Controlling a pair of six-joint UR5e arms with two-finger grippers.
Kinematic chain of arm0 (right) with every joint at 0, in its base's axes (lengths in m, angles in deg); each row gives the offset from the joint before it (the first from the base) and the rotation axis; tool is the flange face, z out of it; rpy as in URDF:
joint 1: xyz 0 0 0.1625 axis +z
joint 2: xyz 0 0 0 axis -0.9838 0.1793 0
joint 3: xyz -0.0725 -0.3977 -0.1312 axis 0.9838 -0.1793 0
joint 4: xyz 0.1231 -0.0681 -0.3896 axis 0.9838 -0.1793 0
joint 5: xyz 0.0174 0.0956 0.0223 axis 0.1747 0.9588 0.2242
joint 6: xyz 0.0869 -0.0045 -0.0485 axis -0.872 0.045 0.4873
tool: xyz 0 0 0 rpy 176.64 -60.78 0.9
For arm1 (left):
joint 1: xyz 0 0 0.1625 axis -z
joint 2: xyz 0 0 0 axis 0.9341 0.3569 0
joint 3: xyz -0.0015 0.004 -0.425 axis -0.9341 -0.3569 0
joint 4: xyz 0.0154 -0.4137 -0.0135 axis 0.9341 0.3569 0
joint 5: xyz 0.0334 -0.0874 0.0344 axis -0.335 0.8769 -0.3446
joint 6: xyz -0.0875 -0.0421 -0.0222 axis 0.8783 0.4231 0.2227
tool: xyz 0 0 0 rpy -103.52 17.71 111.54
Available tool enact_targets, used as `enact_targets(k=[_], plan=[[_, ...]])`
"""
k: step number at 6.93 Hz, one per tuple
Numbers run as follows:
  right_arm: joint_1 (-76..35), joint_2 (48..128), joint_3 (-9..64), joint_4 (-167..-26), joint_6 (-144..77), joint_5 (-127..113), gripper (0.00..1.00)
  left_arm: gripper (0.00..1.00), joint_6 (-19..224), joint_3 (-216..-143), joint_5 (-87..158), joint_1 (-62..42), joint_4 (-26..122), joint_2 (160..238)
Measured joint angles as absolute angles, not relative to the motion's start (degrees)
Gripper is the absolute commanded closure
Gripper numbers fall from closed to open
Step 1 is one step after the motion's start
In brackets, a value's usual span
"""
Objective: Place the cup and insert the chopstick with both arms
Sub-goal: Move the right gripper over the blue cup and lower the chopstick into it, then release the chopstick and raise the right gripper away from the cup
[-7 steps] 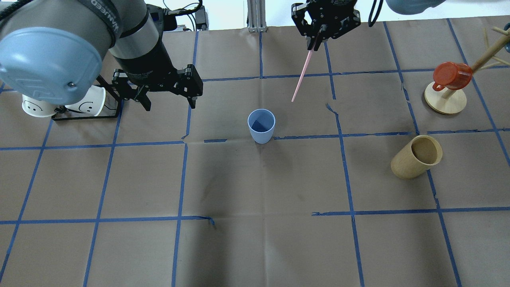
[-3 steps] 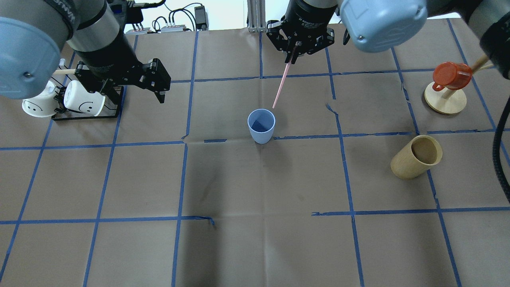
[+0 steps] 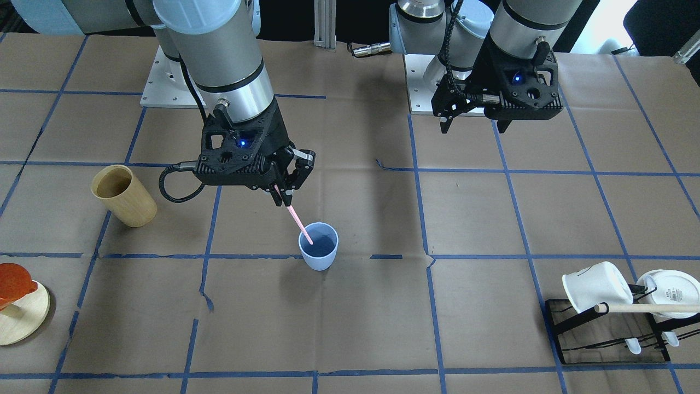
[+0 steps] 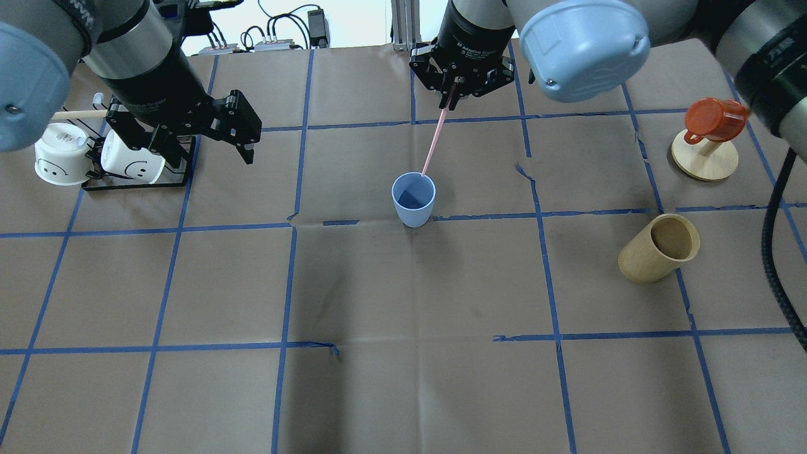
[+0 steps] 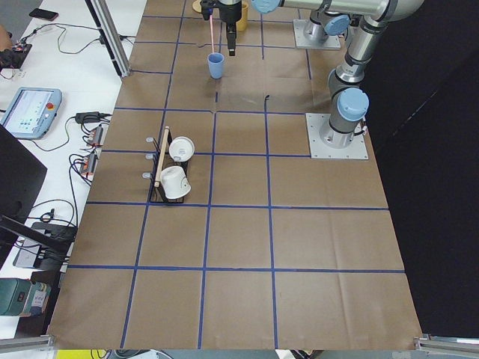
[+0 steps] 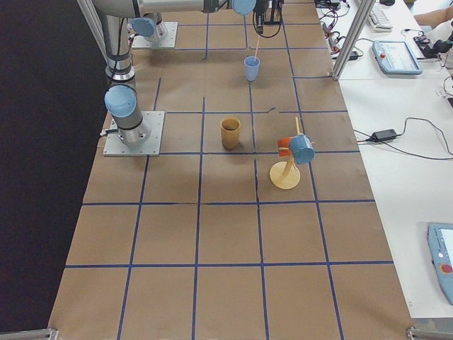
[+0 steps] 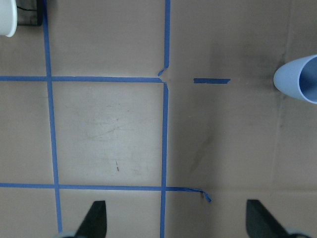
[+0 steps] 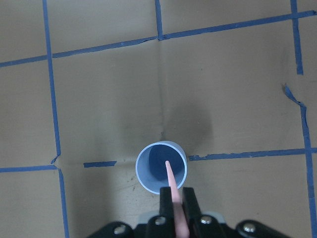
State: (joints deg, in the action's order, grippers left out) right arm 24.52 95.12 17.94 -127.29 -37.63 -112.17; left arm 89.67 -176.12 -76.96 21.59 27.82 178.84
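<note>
The light blue cup (image 4: 413, 200) stands upright near the table's middle; it also shows in the front view (image 3: 318, 249) and at the left wrist view's right edge (image 7: 299, 79). My right gripper (image 4: 449, 94) is shut on the top end of the pale pink chopstick (image 4: 432, 140). The stick slants down from it, and its lower tip lies at the cup's mouth. In the right wrist view the chopstick (image 8: 173, 191) points into the cup (image 8: 148, 181). My left gripper (image 4: 208, 151) is open and empty, well to the cup's left, by the mug rack.
Two white mugs hang on a black rack (image 4: 135, 183) at the left. A tan wooden cup (image 4: 659, 248) stands at the right. A red mug (image 4: 712, 118) hangs on a wooden stand (image 4: 705, 161) at the far right. Blue tape lines grid the brown paper.
My right gripper has carried the chopstick left and towards the cup; its tip has gone from beyond the cup to the cup's mouth. My left arm has drawn away left towards the rack.
</note>
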Motion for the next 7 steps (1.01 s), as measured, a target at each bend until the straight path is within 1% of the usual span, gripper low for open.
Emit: enact_targets(k=[1,2,3,4,5,6,7], plan=[[24.55,95.16,19.44,-129.13,-37.76,-112.16,0.88,0.0,89.7,-176.09,-76.97,21.47,27.92,178.78],[24.56,95.15,20.46,-130.39,-37.92,-112.12,0.73,0.0,89.73,-176.06,-76.95,21.45,27.89,178.75],[24.59,95.07,20.9,-131.06,-38.53,-112.08,0.61,0.0,89.75,-176.06,-76.89,21.41,27.86,178.73],[24.62,95.02,21.07,-131.31,-39.66,-112.01,0.35,0.0,89.76,-176.06,-76.87,21.38,27.85,178.72],[24.64,94.91,21.1,-131.58,-40.5,-112.0,0.24,0.0,89.76,-176.05,-76.87,21.36,27.85,178.69],[24.65,94.72,21.11,-132.03,-40.85,-112.08,0.21,0.0,89.76,-176.05,-76.89,21.35,27.85,178.67],[24.65,94.52,20.89,-132.42,-40.85,-112.19,0.16,0.0,89.74,-176.05,-76.89,21.35,27.85,178.68]])
